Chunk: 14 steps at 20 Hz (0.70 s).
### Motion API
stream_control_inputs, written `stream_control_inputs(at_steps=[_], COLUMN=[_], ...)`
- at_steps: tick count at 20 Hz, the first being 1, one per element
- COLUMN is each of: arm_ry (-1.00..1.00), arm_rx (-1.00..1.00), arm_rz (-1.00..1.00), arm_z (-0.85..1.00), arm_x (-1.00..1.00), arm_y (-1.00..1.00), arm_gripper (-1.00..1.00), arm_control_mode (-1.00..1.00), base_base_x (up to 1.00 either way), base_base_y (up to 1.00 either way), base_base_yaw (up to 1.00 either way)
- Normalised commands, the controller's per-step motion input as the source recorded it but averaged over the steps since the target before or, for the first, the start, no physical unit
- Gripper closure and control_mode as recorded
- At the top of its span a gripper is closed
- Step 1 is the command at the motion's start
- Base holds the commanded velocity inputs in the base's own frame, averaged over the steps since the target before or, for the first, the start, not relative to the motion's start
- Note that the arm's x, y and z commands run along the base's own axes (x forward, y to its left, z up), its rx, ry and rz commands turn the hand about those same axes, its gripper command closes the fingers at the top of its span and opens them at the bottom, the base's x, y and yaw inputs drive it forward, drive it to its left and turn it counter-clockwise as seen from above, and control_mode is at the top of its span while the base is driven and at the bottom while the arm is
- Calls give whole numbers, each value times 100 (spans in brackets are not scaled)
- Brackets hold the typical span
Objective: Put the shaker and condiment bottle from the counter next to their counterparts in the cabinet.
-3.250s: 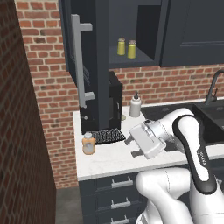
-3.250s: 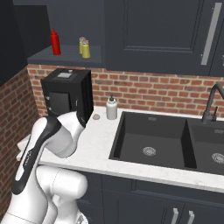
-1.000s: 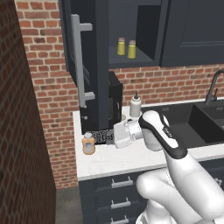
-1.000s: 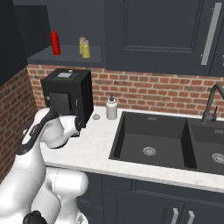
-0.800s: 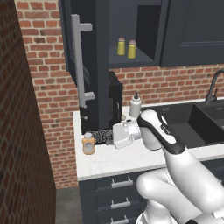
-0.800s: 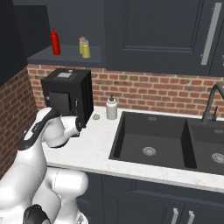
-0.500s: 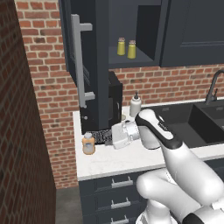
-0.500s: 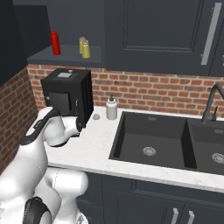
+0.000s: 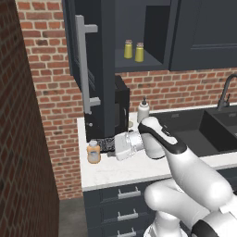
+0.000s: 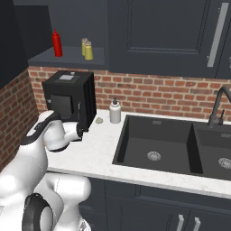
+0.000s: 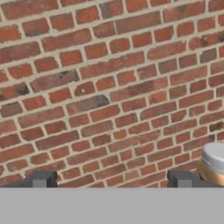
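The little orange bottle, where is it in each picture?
Left base view: the condiment bottle stands on the counter, at the left end, just left of the open gripper.
Right base view: I cannot find it.
Hand view: lower right corner.
Shared landmark: the brick wall.

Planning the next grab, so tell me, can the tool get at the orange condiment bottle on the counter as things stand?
Probably yes: the tool is open and level beside the condiment bottle, with nothing between them; the bottle sits well off its centreline.

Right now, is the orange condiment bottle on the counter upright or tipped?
Upright. The condiment bottle stands on its base on the counter, whitish cap on top, just ahead of the open end effector.
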Motion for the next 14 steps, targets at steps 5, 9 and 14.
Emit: stream_control_inputs(at_steps=[5, 9, 14], arm_ry=[0, 0, 0], arm_rx=[0, 0, 0], arm_rz=[0, 0, 0], arm_z=[0, 0, -9], arm_x=[7, 11, 11], arm_y=[0, 0, 0], arm_gripper=[-100, -100, -100], arm_control_mode=[-100, -100, -100], base_base_x=[0, 0, 0], base_base_y=[0, 0, 0], base_base_yaw=[0, 0, 0])
